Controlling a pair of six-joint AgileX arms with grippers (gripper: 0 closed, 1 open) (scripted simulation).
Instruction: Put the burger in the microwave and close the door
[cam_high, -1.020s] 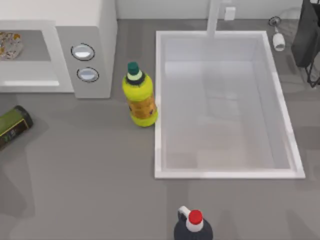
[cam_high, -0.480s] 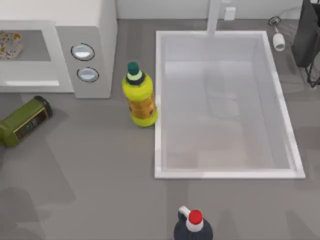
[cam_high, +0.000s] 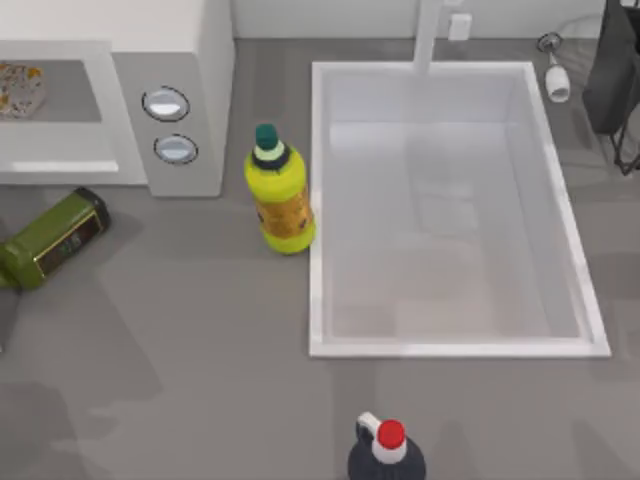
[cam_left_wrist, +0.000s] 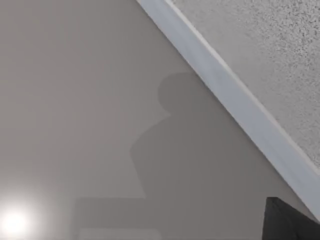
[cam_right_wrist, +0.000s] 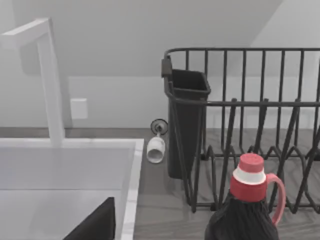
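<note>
The microwave (cam_high: 200, 60) stands at the back left, with two round dials on its grey side panel. The burger (cam_high: 20, 88) lies inside it at the top view's left edge, showing through the open front. The door (cam_high: 60, 170) stands open, swung out to the left. A dark piece of my left gripper (cam_left_wrist: 292, 220) shows against the grey counter in the left wrist view. In the right wrist view a dark piece of my right gripper (cam_right_wrist: 95, 225) hangs over the sink beside its right edge.
A green bottle (cam_high: 55, 238) lies on its side in front of the microwave. A yellow bottle (cam_high: 280, 195) stands against the white sink (cam_high: 315, 200). A dark red-capped bottle (cam_high: 387, 452) stands at the front edge. A dish rack (cam_right_wrist: 250, 130) and faucet (cam_right_wrist: 50, 80) are behind.
The green bottle has slid right and toward the microwave, then settled. Shadows at the front left have shifted. Burger, microwave and the other bottles have not moved.
</note>
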